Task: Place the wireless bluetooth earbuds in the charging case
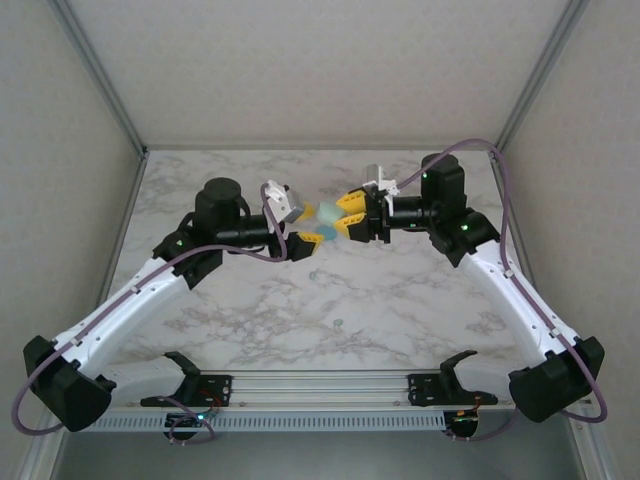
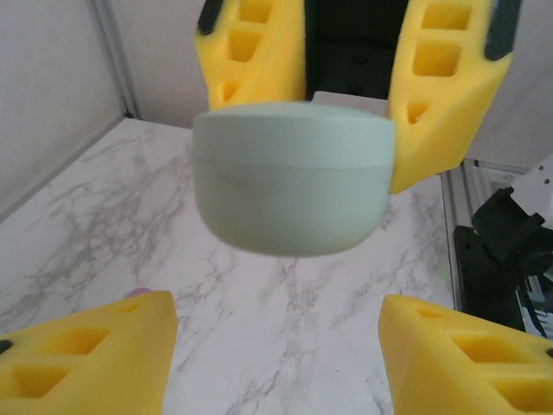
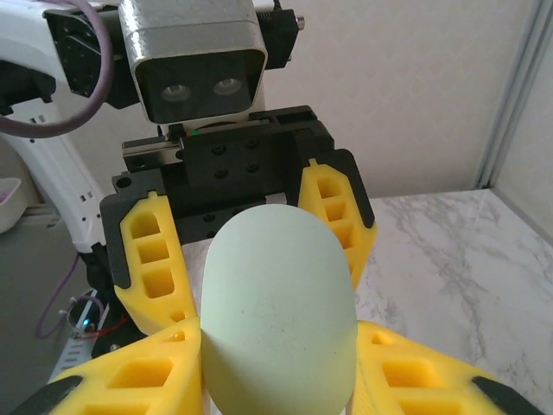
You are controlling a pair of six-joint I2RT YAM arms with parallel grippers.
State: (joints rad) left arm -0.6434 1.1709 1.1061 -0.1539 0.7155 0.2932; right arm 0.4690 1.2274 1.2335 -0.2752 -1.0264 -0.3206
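Above the middle of the marble table [image 1: 430,300], the two grippers met nose to nose, with the mint-green charging case [image 2: 292,181] hanging between them, clear of the surface. The right gripper [image 1: 346,214] pinched the case across its sides, its yellow fingers pressed against the shell in its own wrist view. The left gripper [image 2: 276,354] stood spread wide, its fingers flanking the far end of the case and apparently not touching it. A faint seam ran round the case and the lid looked shut, with no sockets showing.

On the table nearer the arm bases lay small pale-teal specks, probably the earbuds [image 1: 313,272]. They were well apart from the case and too small in the overhead view to be sure of.

The step in hand seemed to be passing the case from the right gripper to the left, and nothing had yet been seated in it. The next move called for the left fingers to come together on the case and take it over, while the right opened and let go. Which half was the lid could not be told from here.
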